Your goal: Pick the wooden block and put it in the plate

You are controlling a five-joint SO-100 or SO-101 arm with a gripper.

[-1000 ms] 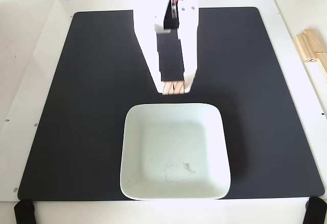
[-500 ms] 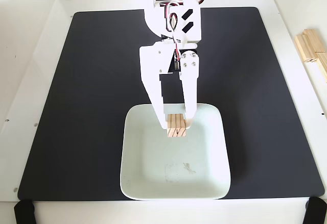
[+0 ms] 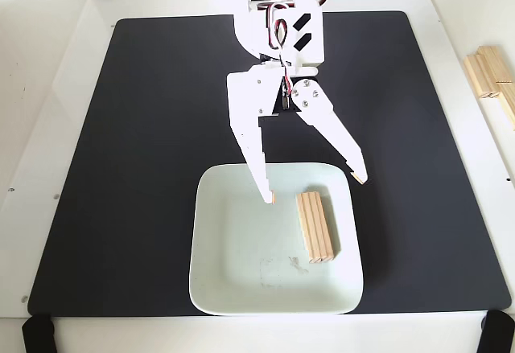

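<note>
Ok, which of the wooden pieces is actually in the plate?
The grooved wooden block, lying flat in the plate below the open hand; the loose sticks sit off the mat.

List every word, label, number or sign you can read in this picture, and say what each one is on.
None can be read.
The plate has faint grey marks on its base, too blurred to tell whether they are writing.
The arm's white housing has black cut-out shapes, no letters.
The wooden block, the open gripper and the black mat are unmarked.

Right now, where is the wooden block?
In the fixed view, the wooden block lies flat inside the plate, toward its right side, below the open jaws.
</note>
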